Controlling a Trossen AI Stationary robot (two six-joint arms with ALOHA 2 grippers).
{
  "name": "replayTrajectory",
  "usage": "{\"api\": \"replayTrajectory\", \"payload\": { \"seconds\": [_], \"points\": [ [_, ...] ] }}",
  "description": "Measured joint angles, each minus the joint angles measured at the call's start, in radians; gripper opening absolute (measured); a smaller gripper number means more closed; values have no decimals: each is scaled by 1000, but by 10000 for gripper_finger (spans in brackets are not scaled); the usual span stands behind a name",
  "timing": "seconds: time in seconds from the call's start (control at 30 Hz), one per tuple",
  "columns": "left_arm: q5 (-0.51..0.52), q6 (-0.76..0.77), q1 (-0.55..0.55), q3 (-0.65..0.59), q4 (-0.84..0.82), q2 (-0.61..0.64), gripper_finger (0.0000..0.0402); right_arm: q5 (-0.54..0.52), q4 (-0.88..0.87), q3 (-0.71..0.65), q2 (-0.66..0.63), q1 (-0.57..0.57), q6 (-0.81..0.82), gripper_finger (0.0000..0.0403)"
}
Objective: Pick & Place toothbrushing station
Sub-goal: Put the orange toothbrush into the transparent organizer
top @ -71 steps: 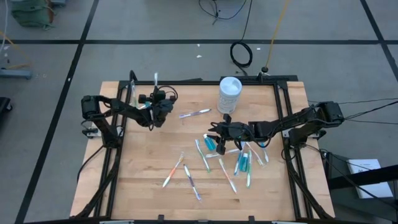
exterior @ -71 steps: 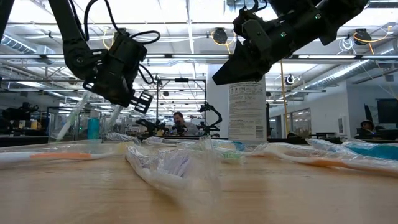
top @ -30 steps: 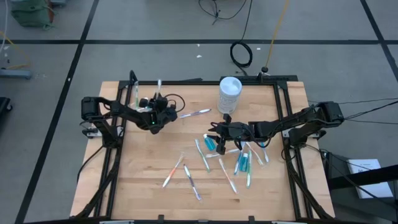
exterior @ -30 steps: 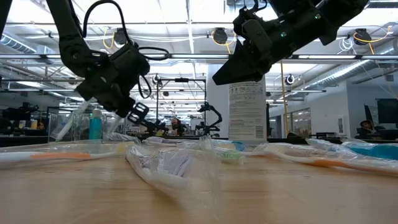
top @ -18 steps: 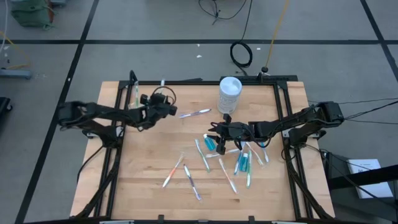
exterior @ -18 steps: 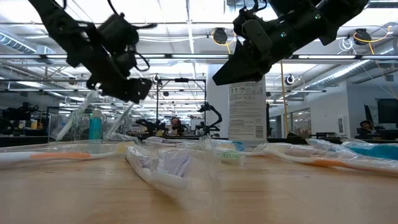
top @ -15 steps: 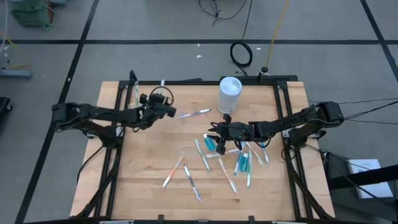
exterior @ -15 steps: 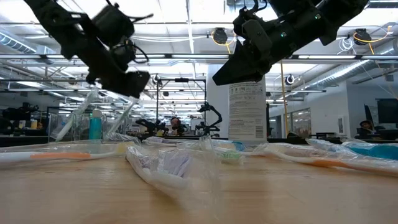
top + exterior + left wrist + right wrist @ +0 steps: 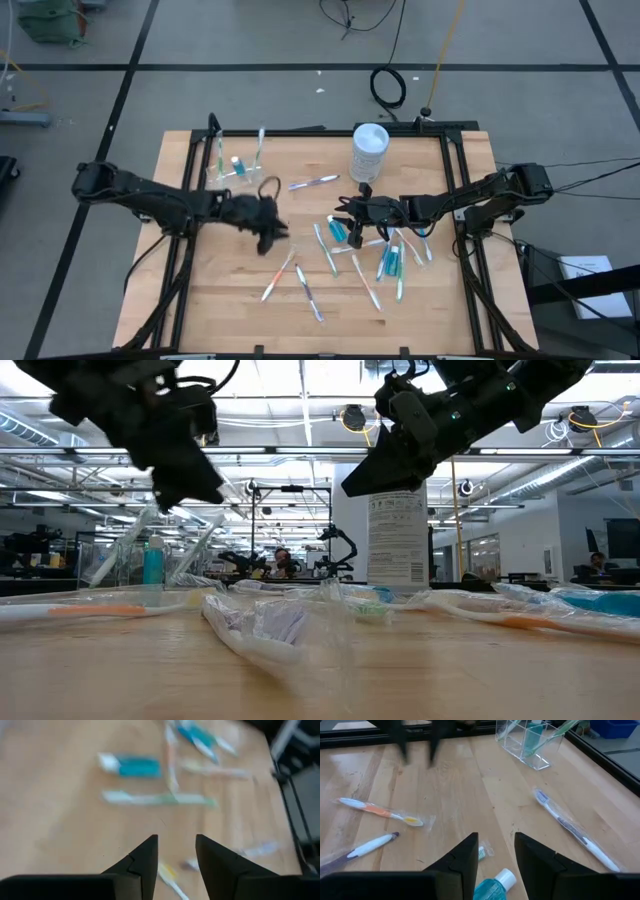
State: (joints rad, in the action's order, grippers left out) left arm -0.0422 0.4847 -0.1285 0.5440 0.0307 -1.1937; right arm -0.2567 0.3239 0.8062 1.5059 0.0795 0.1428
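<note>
Hanging over the middle of the wooden table (image 9: 230, 290), the left gripper (image 9: 272, 238) has its two fingers spread apart and holds nothing. Just below it lie an orange-handled toothbrush (image 9: 277, 276) and a purple one (image 9: 308, 292) on the wood. The clear plastic cup (image 9: 238, 166) stands near the far left edge of the table, with a few toothbrushes and a small blue mouthwash bottle standing up inside it. The right gripper (image 9: 345, 224) waits right of the middle, fingers also spread, over another small blue mouthwash bottle (image 9: 493, 887). More toothbrushes (image 9: 392, 264) lie in a loose heap under the right arm. A tall white container (image 9: 369, 151) stands at the far edge.
</note>
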Motion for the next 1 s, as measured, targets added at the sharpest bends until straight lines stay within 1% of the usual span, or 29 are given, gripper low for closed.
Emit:
{"api": "replayTrajectory", "payload": {
  "seconds": [0.1, 0.17, 0.23, 0.3, 0.43, 0.53, 0.7, 0.87, 1.0],
  "points": [
    [27, 87, -106, 0, 2, -63, 132, 0, 1, 0, 0, -4, -28, 121],
    [75, 144, -169, 0, 20, -116, 131, 0, 4, 0, 0, -11, -54, 121],
    [115, 176, -215, 2, 24, -167, 131, 0, 9, 0, 0, -21, -77, 121],
    [148, 172, -245, 15, 6, -214, 131, 0, 18, 0, 0, -35, -83, 121],
    [205, 138, -255, 64, -57, -275, 131, 0, 45, 0, 0, -66, -84, 121],
    [229, 147, -244, 97, -131, -305, 131, 0, 71, 0, 0, -81, -84, 121],
    [223, 180, -231, 117, -97, -358, 131, 0, 67, 1, 0, -90, -84, 121],
    [184, 206, -231, 119, -43, -427, 131, 0, 71, 0, 0, -94, -84, 121],
    [190, 224, -232, 122, -22, -472, 131, 0, 90, 0, 0, -103, -84, 121]
  ]
}}
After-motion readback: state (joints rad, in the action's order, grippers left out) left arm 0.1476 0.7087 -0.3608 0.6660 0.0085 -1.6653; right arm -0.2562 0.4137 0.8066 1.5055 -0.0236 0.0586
